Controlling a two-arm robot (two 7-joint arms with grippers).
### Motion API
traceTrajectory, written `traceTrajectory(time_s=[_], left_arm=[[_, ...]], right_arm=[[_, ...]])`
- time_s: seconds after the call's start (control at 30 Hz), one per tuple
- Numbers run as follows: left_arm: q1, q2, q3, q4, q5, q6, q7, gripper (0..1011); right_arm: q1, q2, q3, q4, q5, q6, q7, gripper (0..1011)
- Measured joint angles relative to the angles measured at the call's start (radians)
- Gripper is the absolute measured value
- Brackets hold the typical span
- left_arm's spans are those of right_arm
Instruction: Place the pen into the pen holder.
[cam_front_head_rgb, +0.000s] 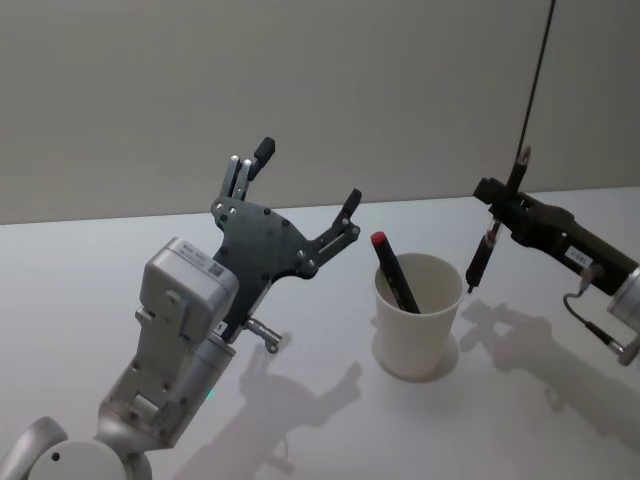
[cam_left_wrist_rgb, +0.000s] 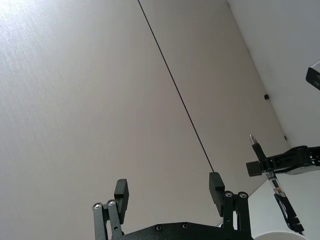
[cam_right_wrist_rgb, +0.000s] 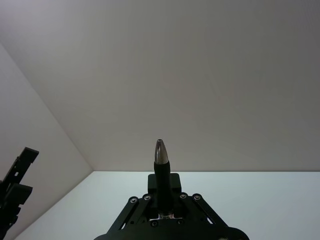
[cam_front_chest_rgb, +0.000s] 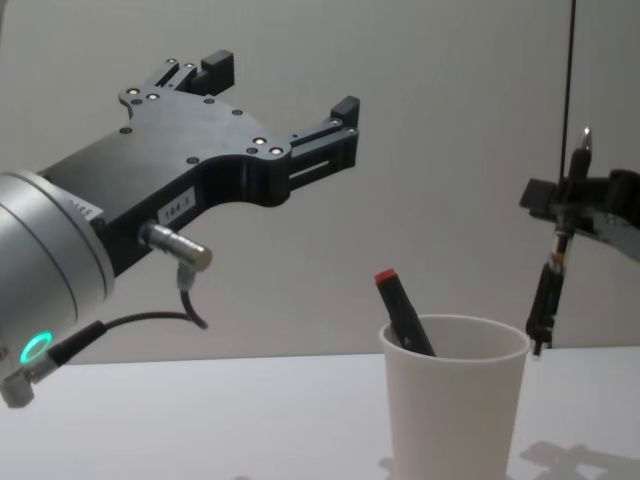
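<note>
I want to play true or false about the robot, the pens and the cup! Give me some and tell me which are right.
1. The right gripper holds a pen up in the air. True.
2. The white cup is lying on its side. False: it stands upright on the table.
3. A red-capped pen is already in the cup. True.
4. The left gripper is squeezing a pen. False: its fingers are spread open and hold nothing.
5. The held pen is inside the cup. False: it hangs beside the cup, above the table.
</note>
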Motion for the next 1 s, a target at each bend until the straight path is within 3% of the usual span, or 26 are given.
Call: traceTrajectory(time_s=[0.27,0.57,0.73,1.0], left_arm=[[0.0,0.0,0.0,0.0,0.0,0.0,0.0,1001],[0.0,0.0,0.0,0.0,0.0,0.0,0.0,1001],[0.0,0.0,0.0,0.0,0.0,0.0,0.0,1001],[0.0,0.0,0.0,0.0,0.0,0.0,0.0,1001]], right_arm=[[0.013,-0.004,0.013,-0.013,0.046,-0.029,0.014,132],[0.063,-0.014,0.037,-0.035,0.082,-0.04,0.029,133],[0.084,-0.021,0.039,-0.038,0.076,-0.029,0.035,132],[0.106,-0.03,0.027,-0.034,0.018,0.019,0.048,132]])
